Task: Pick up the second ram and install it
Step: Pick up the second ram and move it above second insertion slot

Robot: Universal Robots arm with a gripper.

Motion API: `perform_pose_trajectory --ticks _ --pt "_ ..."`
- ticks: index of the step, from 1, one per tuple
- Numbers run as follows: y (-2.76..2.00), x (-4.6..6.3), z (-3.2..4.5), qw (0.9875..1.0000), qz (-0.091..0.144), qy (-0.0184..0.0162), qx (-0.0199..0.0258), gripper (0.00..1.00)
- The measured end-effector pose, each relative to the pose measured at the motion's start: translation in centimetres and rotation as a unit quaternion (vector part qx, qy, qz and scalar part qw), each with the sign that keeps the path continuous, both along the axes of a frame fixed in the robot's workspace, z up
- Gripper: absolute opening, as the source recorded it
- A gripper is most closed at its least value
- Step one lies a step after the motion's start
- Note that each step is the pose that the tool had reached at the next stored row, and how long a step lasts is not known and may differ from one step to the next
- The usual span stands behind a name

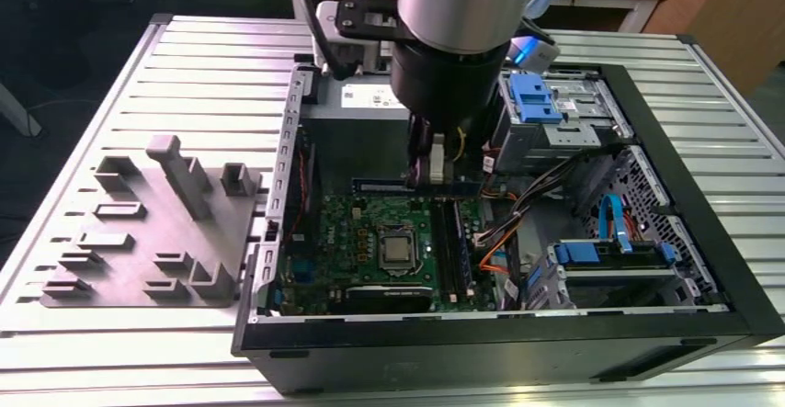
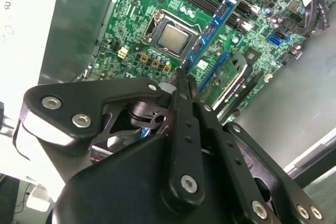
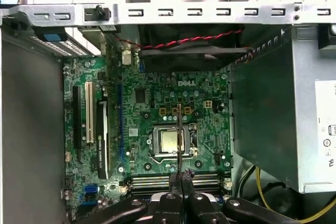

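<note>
Clamped in jaws of black gripper (image 3: 180, 174): thin, long, dark blue second ram (image 2: 212, 27). Held edgewise over green motherboard (image 3: 157, 108), inside open black computer case (image 1: 491, 361) by slatted metal tabletop's (image 1: 123, 76) edge at the exterior view's right.

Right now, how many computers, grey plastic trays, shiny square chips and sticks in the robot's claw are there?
computer case: 1
grey fixture tray: 1
processor chip: 1
second ram, pinched in the gripper: 1
Total: 4
</note>
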State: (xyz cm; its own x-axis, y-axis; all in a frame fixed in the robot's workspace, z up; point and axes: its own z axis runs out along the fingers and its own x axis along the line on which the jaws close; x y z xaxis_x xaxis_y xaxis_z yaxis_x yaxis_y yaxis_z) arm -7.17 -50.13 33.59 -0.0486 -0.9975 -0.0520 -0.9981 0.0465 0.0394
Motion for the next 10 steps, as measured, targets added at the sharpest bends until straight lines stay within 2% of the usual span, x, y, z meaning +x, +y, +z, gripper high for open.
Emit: perform_pose_trajectory --ticks 3,10 --pt "0.00 0.00 -0.27 1.0000 0.001 0.0000 0.0022 0.08" --pt "0.00 0.00 -0.72 1.0000 0.008 0.0000 0.0035 0.08"
